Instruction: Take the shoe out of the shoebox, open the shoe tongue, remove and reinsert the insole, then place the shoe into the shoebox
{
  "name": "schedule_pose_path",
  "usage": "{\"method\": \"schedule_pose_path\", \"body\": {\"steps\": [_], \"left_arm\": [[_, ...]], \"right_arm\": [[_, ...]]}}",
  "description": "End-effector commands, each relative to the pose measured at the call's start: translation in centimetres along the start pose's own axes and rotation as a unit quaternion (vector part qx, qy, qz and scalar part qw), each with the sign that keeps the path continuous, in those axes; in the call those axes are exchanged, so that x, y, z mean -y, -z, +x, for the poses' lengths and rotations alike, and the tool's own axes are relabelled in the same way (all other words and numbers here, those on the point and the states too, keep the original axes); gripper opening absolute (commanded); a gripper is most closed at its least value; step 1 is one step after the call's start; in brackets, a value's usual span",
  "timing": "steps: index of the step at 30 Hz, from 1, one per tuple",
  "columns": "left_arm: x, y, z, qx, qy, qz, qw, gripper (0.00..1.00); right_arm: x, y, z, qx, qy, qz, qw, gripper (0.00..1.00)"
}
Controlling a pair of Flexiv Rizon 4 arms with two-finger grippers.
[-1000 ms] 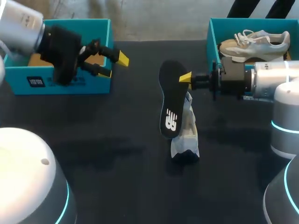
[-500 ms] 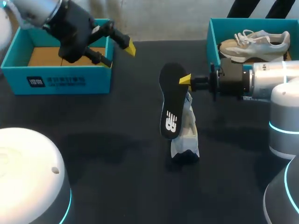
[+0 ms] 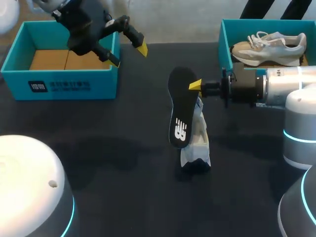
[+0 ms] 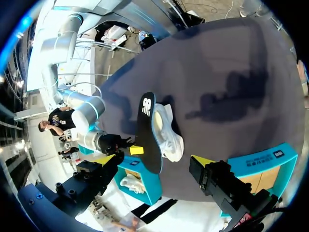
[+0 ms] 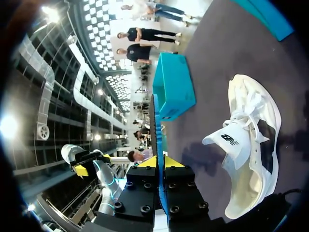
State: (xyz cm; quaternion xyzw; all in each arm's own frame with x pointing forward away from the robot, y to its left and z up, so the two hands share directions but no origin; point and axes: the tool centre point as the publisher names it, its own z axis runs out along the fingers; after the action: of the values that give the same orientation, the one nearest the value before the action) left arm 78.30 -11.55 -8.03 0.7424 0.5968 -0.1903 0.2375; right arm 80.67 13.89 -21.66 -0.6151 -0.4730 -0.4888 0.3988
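My right gripper (image 3: 196, 84) is shut on the upper edge of a black insole (image 3: 179, 106), which hangs upright above the table. In the right wrist view the insole (image 5: 155, 126) shows edge-on between the two yellow tips of that gripper (image 5: 160, 163). Below and beside it a white shoe (image 3: 196, 140) lies on the dark table, its tongue pulled out (image 5: 231, 140). My left gripper (image 3: 128, 56) hangs open and empty above the right corner of the left shoebox (image 3: 59, 86). In the left wrist view the insole (image 4: 147, 130) and shoe (image 4: 170, 133) lie ahead of that gripper (image 4: 153, 161).
The left teal shoebox holds only brown cardboard (image 3: 66, 59). A second teal shoebox (image 3: 226, 37) at the back right holds another white shoe (image 3: 269, 47). My right arm (image 3: 276, 86) lies across the front of that box.
My left arm has lifted and swung back and to the right over the left shoebox, its gripper still open. The right gripper, insole and shoe have stayed in place.
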Motion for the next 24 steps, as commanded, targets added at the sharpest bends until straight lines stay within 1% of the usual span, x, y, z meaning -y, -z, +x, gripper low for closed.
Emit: {"method": "schedule_pose_path", "body": {"steps": [1, 2, 3, 7, 9, 11, 13, 18, 22, 24], "left_arm": [[0.7, -2.4, -2.8, -0.046, 0.043, 0.003, 0.998, 1.0], [0.8, -3.0, -3.4, -0.058, 0.039, 0.001, 0.998, 1.0], [0.9, -3.6, -3.9, -0.071, 0.052, 0.009, 0.996, 1.0], [0.4, -5.6, -5.1, -0.108, 0.103, 0.027, 0.989, 1.0], [0.4, -6.2, -5.8, -0.107, 0.114, 0.03, 0.987, 1.0], [0.5, -6.7, -6.4, -0.12, 0.122, 0.029, 0.985, 1.0], [0.7, -7.0, -6.8, -0.116, 0.124, 0.033, 0.985, 1.0], [0.7, -7.3, -7.0, -0.165, 0.107, 0.038, 0.98, 1.0], [-0.1, -6.1, -7.0, -0.178, 0.062, 0.047, 0.981, 1.0], [-0.6, -5.5, -6.8, -0.196, 0.047, 0.038, 0.979, 1.0]], "right_arm": [[0.0, -0.1, 0.1, 0.003, 0.0, 0.0, 1.0, 0.0], [0.0, -0.1, 0.1, 0.003, 0.0, 0.0, 1.0, 0.0], [0.0, -0.1, 0.1, 0.003, 0.0, 0.0, 1.0, 0.0], [0.0, -0.1, 0.1, 0.003, 0.0, 0.0, 1.0, 0.0], [0.0, -0.1, 0.1, 0.003, 0.0, 0.0, 1.0, 0.0], [0.0, -0.1, 0.1, 0.003, 0.0, 0.0, 1.0, 0.0], [0.0, -0.1, 0.1, 0.003, 0.0, 0.0, 1.0, 0.0], [0.0, -0.1, 0.1, 0.003, 0.0, 0.0, 1.0, 0.0], [0.0, -0.1, 0.1, 0.003, 0.0, 0.0, 1.0, 0.0], [0.0, -0.1, 0.1, 0.003, 0.0, 0.0, 1.0, 0.0]]}}
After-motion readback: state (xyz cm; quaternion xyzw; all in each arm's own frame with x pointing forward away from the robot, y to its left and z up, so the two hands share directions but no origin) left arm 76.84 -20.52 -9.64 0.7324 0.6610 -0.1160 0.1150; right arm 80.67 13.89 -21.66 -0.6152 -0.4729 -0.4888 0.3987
